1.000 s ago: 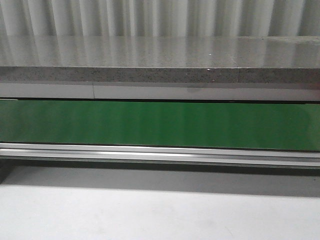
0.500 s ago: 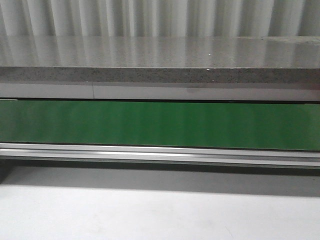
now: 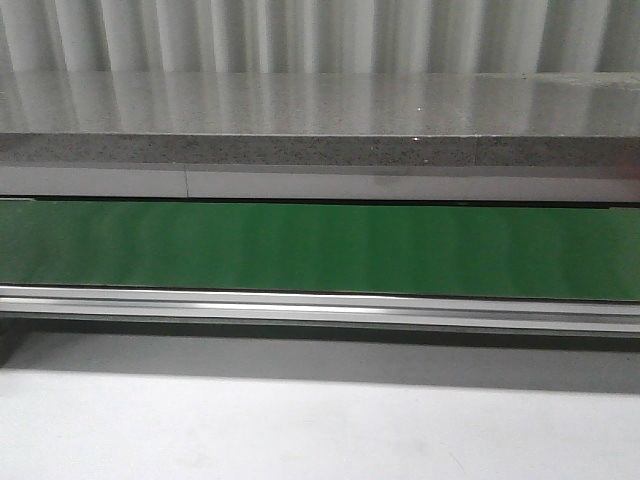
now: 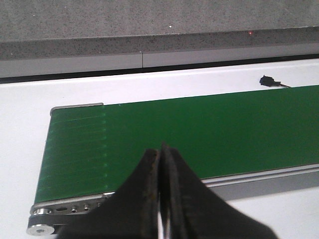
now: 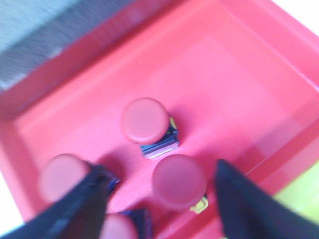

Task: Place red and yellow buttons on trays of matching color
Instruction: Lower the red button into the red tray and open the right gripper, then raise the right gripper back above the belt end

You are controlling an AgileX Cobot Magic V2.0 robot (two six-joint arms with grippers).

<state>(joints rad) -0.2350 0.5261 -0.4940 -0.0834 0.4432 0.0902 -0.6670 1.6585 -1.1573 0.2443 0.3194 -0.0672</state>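
Observation:
In the right wrist view my right gripper (image 5: 159,172) is open above the red tray (image 5: 239,69). Several red buttons stand in the tray: one (image 5: 144,119) near its middle, one (image 5: 179,180) between my fingers, one (image 5: 62,177) beside a finger, one (image 5: 119,226) partly cut off. A sliver of yellow tray (image 5: 299,199) shows beside the red tray. In the left wrist view my left gripper (image 4: 160,152) is shut and empty above the green conveyor belt (image 4: 199,129). No yellow button is in view. No gripper shows in the front view.
The green belt (image 3: 320,248) runs across the front view with a metal rail (image 3: 320,305) along its near edge and a grey stone ledge (image 3: 320,120) behind. A small black sensor (image 4: 268,80) sits on the white surface beyond the belt.

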